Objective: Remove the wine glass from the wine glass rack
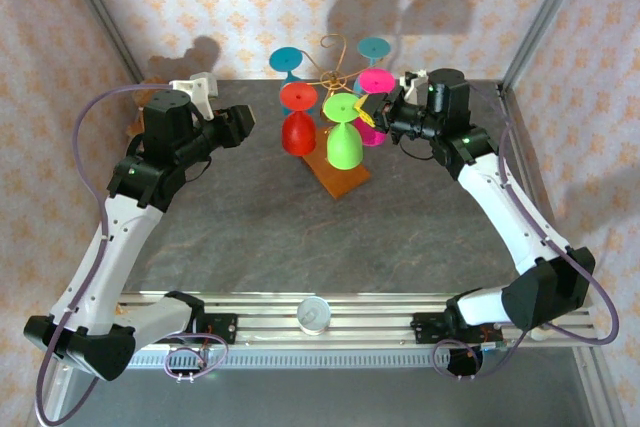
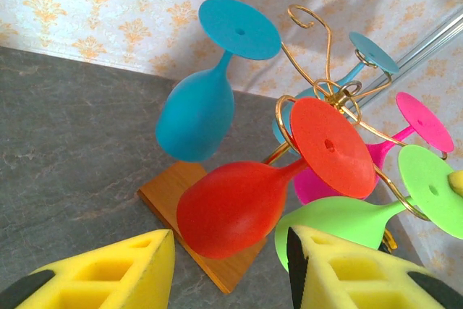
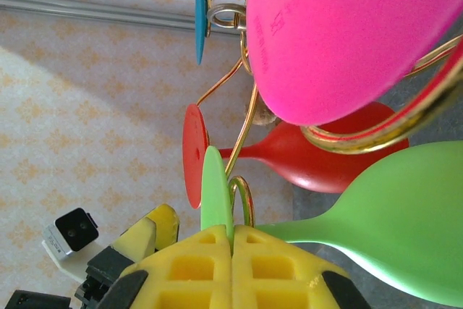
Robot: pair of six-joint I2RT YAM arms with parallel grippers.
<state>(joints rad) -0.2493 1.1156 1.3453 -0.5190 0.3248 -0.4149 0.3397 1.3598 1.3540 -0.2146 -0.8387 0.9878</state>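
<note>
Here's the layout. The grey table (image 1: 300, 237) lies under both my arms. Ahead of my jaws stands the thin gold wire wine glass rack (image 2: 334, 95), curled arms on a central stem, planted on its flat brown wooden base (image 2: 170, 193). Five plastic glasses hang bowl-down from it: two teal wine glasses (image 2: 195, 113) on the far side, a red wine glass (image 2: 231, 211), a pink wine glass (image 3: 340, 34), and the one I'm after, the lime-green wine glass (image 3: 405, 229).

My right gripper (image 3: 231, 251) is right on it, far nearer than the left. The green glass hangs on the rack's near side, touching my right pads. Its long axis runs from the flat foot (image 3: 215, 193), at my fingertips, down the thin stem (image 3: 289, 231) to the bowl off to one side of the jaws. A gold loop sits just beside the stem by the foot I grip, and I reckon the coming pull turns on that. The foot has to slide outward, away from the rack's centre and toward me, without snagging.

Right jaws: yellow foam pads (image 3: 195, 265) pressed together, pinching the thin edge of that green foot.

Left gripper (image 2: 230, 265): jaws partly apart, holding nothing, hanging short of the red bowl, touching no glass.
</note>
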